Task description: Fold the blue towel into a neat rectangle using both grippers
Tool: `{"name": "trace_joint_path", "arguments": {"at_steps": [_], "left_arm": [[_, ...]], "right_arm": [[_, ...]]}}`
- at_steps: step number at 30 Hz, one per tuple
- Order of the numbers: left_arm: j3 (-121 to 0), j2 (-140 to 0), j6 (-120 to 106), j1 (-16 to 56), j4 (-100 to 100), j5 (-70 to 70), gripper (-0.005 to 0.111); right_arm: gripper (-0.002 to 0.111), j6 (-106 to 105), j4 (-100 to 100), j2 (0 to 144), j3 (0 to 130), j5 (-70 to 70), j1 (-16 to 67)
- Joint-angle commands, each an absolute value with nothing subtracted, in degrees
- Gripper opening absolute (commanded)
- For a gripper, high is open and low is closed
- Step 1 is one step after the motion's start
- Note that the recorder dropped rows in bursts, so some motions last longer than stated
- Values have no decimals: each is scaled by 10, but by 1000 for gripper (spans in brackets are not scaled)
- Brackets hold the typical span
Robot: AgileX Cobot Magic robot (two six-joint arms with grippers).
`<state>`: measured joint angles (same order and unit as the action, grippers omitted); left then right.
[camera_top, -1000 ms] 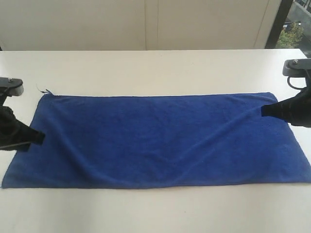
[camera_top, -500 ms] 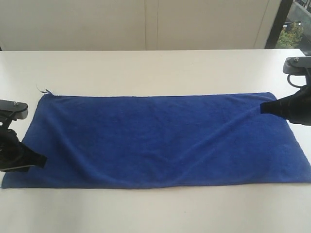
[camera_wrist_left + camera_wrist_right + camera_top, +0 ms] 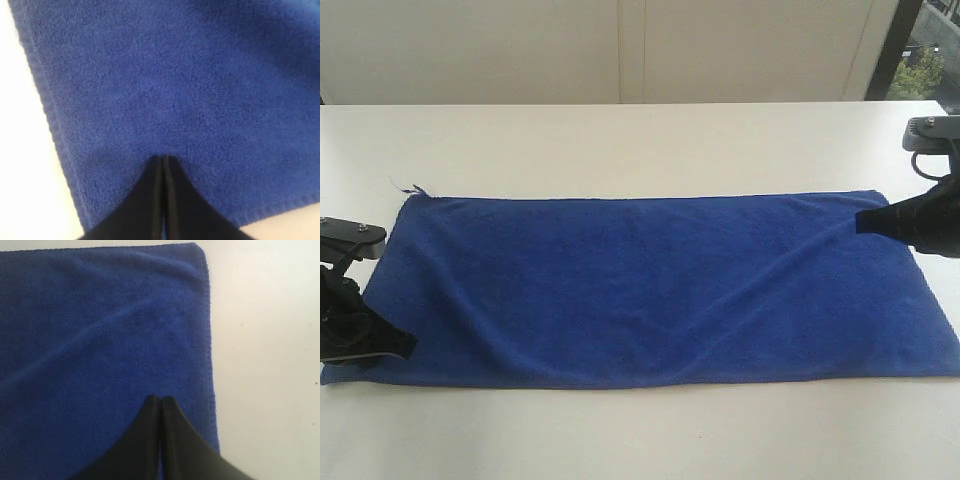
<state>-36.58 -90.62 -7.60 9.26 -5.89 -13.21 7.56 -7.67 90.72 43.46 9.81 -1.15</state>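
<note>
Noted blue towel (image 3: 650,285) spread flat, lightly rippled, across middle of white table (image 3: 620,140), left hand (image 3: 406,345) pressed together over its 8 o'clock corner, right hand (image 3: 862,224) likewise together near its 2 o'clock corner.

There is one blue towel (image 3: 650,285) and one white tabletop (image 3: 620,140). Two black tools are in view: one left tool (image 3: 405,345) and one right tool (image 3: 860,224). One loose thread (image 3: 415,188) shows at a towel corner.
</note>
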Motion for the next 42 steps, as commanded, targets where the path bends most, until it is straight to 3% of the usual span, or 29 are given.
{"name": "trace_joint_path", "arguments": {"at_steps": [1,20,35,42], "left_arm": [[-360,-916,-77,94,-36,-182,0],[-385,-914,-77,94,-16,-236,0],[-385,-907,-76,94,-12,-149,0],[-385,-856,-75,94,-13,-146,0]], "right_arm": [[0,80,-76,902,432,92,-12],[0,80,-74,902,432,92,-12],[0,80,-74,902,432,93,-12],[0,80,-71,900,433,156,-12]]}}
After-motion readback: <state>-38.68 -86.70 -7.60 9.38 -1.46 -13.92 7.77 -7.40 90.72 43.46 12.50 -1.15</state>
